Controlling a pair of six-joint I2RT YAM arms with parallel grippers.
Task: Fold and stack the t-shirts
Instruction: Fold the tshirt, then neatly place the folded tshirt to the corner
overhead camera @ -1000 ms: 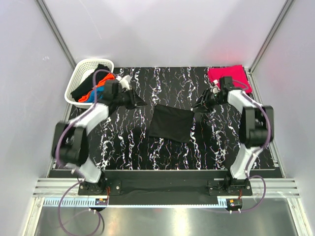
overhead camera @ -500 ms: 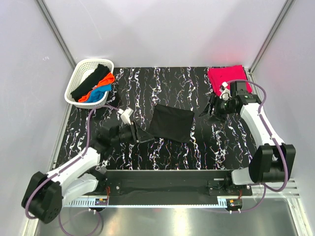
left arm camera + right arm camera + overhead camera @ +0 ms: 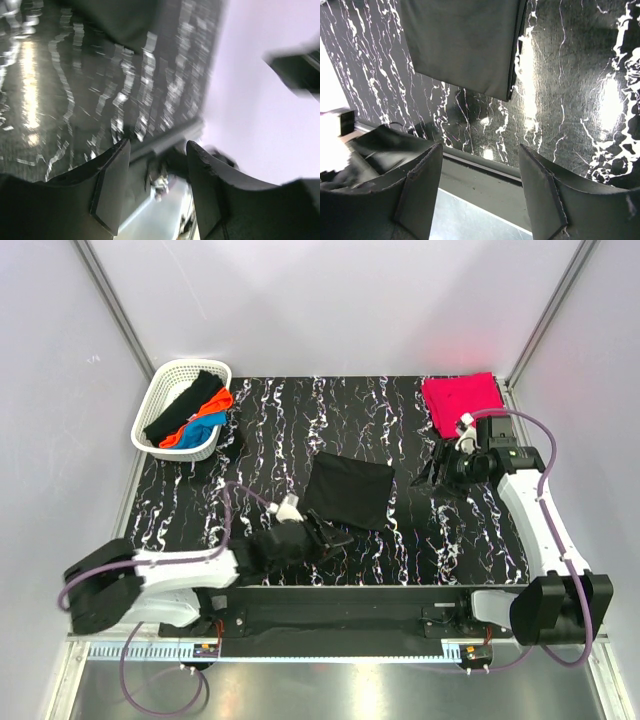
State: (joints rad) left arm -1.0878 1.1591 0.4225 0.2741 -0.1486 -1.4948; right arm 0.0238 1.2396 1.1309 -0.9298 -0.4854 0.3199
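A folded black t-shirt (image 3: 345, 490) lies flat at the middle of the marbled mat; it also shows in the right wrist view (image 3: 465, 45). A pinkish-red t-shirt (image 3: 462, 400) lies folded at the far right corner. My left gripper (image 3: 338, 533) hovers just off the black shirt's near left corner, open and empty (image 3: 157, 165). My right gripper (image 3: 425, 478) stands to the right of the shirt, apart from it, open with nothing between its fingers (image 3: 480, 155). More t-shirts, black (image 3: 185, 402), orange (image 3: 212, 403) and blue (image 3: 205, 424), fill the basket.
The white lattice basket (image 3: 152, 405) sits at the far left corner of the mat. The black rail (image 3: 330, 602) carrying the arm bases runs along the near edge. Grey walls close in the left, back and right sides.
My left arm swung from beside the basket down to the near side of the black shirt. My right arm drew back to the right. Both grippers opened wider.
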